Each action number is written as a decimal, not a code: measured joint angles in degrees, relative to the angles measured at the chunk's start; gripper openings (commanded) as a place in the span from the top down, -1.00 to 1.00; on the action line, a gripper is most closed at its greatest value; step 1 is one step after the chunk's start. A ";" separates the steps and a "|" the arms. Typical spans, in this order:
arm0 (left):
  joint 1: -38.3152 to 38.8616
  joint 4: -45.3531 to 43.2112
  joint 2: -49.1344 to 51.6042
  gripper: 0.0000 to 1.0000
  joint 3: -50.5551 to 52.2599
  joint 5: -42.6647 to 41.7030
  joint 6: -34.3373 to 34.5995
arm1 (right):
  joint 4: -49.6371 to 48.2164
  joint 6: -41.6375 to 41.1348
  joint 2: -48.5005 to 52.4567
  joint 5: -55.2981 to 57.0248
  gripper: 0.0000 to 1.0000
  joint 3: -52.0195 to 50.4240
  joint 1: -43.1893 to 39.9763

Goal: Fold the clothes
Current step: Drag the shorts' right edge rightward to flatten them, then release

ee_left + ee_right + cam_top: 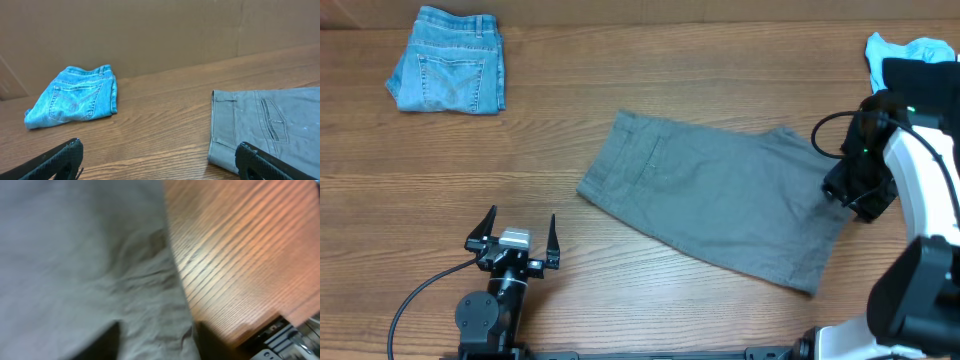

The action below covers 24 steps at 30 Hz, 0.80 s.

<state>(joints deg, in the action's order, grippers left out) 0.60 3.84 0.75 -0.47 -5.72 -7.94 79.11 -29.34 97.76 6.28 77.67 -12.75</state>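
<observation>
The grey shorts [720,200] lie flat in the middle of the table, waistband to the left and leg hems to the right. They also show in the left wrist view [270,125] and cover the left part of the right wrist view [75,255]. My right gripper [842,190] is above the shorts' right edge. Its fingers [156,342] are apart, with the grey cloth's edge below them. My left gripper [515,232] is open and empty near the front edge, left of the waistband, with its fingertips [160,155] wide apart.
Folded denim shorts [448,60] lie at the far left and show in the left wrist view [75,97]. A light-blue garment [910,50] and something black [925,85] sit at the far right corner. A brown wall stands behind the table.
</observation>
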 measured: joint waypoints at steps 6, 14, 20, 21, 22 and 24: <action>0.00 0.00 0.00 -1.00 0.00 0.00 0.00 | -5.90 5.75 -1.25 -13.94 -1.00 0.00 0.90; 0.00 0.00 0.00 -1.00 0.00 -0.02 0.02 | -25.27 3.82 -1.22 -30.51 -1.00 0.00 5.88; 0.00 0.02 0.00 -1.00 0.00 -0.02 0.00 | -37.00 1.57 -1.22 -31.76 -1.00 -0.02 5.99; 0.00 0.02 0.00 -1.00 0.00 -0.02 0.00 | -37.55 1.44 -1.22 -31.71 -1.00 -0.02 5.99; 0.00 0.02 0.00 -1.00 0.00 0.00 0.00 | -37.62 1.29 -1.22 -31.74 -1.00 -0.02 5.99; 0.00 0.00 0.00 -1.00 0.00 -0.04 0.00 | -37.62 1.09 -1.22 -31.74 -1.00 -0.02 5.99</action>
<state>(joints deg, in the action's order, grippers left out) 0.60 3.84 0.75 -0.47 -5.76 -7.94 41.50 -28.25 96.53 -25.45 77.65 -6.76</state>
